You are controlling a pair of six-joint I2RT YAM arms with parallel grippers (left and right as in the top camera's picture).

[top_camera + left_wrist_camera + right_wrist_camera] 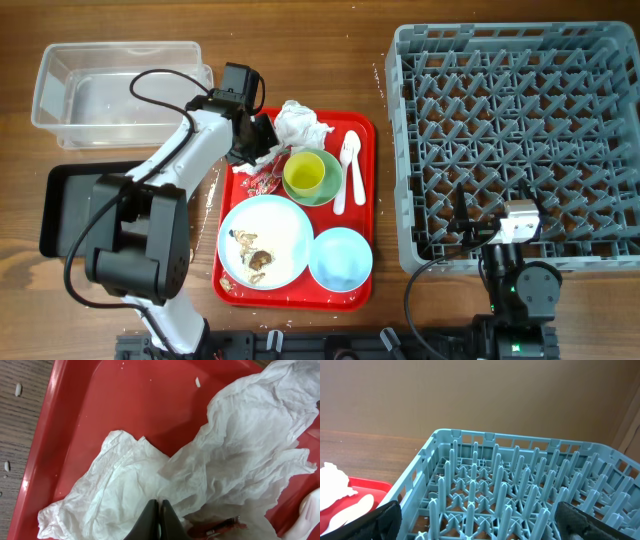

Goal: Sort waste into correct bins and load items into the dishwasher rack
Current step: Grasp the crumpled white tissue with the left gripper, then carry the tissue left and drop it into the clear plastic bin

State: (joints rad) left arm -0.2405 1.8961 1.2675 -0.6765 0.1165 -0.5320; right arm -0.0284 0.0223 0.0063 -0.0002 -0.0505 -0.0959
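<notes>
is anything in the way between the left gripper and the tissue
Nothing visible does. The left gripper sits right on the tissue, its tips shut on a fold of it, with the red tray underneath.

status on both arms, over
Left gripper shut on tissue, on red tray. Right gripper open at rack edge, rack empty. Nothing in the way.

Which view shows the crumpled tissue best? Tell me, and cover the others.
Left wrist: the crumpled tissue fills the frame, folds clear. Overhead shows it small at the red tray's far edge; right wrist catches only a white corner.
</notes>
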